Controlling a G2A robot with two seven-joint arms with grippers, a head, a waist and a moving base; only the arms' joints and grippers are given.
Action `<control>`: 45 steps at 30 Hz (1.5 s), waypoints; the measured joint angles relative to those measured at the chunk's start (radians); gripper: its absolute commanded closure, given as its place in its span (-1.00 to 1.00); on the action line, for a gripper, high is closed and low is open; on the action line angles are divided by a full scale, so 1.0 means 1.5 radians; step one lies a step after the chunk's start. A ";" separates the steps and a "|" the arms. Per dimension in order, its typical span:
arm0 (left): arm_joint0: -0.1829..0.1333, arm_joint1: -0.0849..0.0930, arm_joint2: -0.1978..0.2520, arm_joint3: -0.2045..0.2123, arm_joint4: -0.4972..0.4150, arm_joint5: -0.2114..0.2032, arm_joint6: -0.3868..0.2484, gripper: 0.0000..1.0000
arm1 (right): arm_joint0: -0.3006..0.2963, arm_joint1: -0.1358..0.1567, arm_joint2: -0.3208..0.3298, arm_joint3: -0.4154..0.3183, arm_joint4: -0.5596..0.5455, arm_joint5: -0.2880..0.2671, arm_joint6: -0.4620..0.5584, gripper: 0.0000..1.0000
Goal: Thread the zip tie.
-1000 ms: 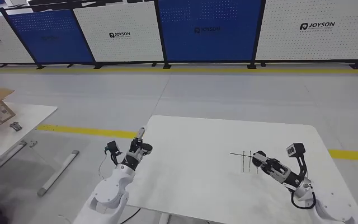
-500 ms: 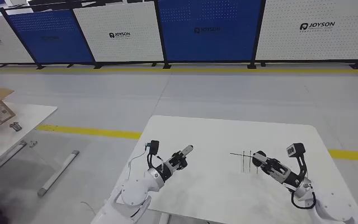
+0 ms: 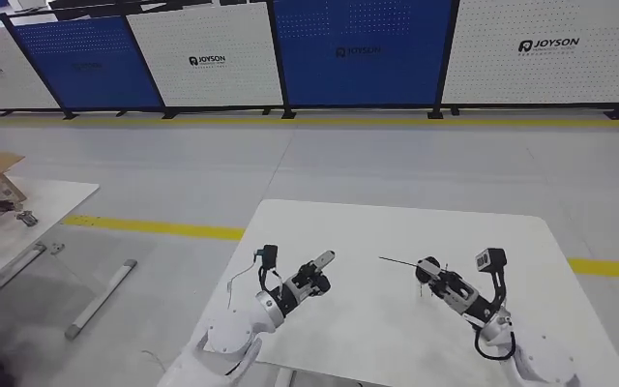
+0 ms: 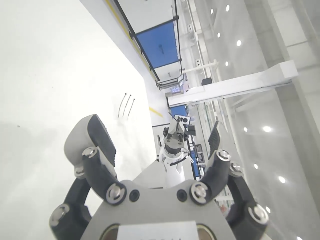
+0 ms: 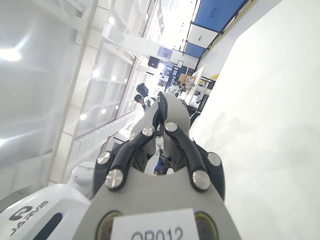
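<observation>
My right gripper [image 3: 424,267] hangs over the right half of the white table [image 3: 387,227], shut on one end of a thin black zip tie [image 3: 397,262] that sticks out leftward toward the other arm. Its fingers [image 5: 162,108] are pressed together in the right wrist view. My left gripper [image 3: 323,270] is above the table's left part, open and holding nothing, pointing at the right one. In the left wrist view its gripper [image 4: 156,126] is spread wide, with the right gripper [image 4: 175,136] beyond it. Three loose zip ties [image 4: 126,107] lie side by side on the table.
The table edge [image 3: 242,232] runs close to the left arm. A second white table [image 3: 39,208] stands far left, and blue and white pegboard panels [image 3: 358,53] line the back. People stand far off in the right wrist view.
The left arm swung from the table's left edge inward over the table. The right gripper moved left with the zip tie, across in front of the loose ties.
</observation>
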 measured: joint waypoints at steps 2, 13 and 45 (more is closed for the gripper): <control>-0.010 -0.002 0.024 0.003 0.005 0.000 -0.006 -1.00 | 0.011 -0.007 -0.018 0.001 -0.016 0.000 -0.030 1.00; -0.040 -0.010 0.062 0.038 -0.024 0.004 0.011 -1.00 | 0.030 -0.020 -0.056 0.019 -0.046 0.000 -0.064 1.00; -0.097 -0.031 0.153 0.074 0.013 -0.011 0.147 -1.00 | 0.048 -0.044 -0.124 0.013 -0.111 0.039 -0.121 1.00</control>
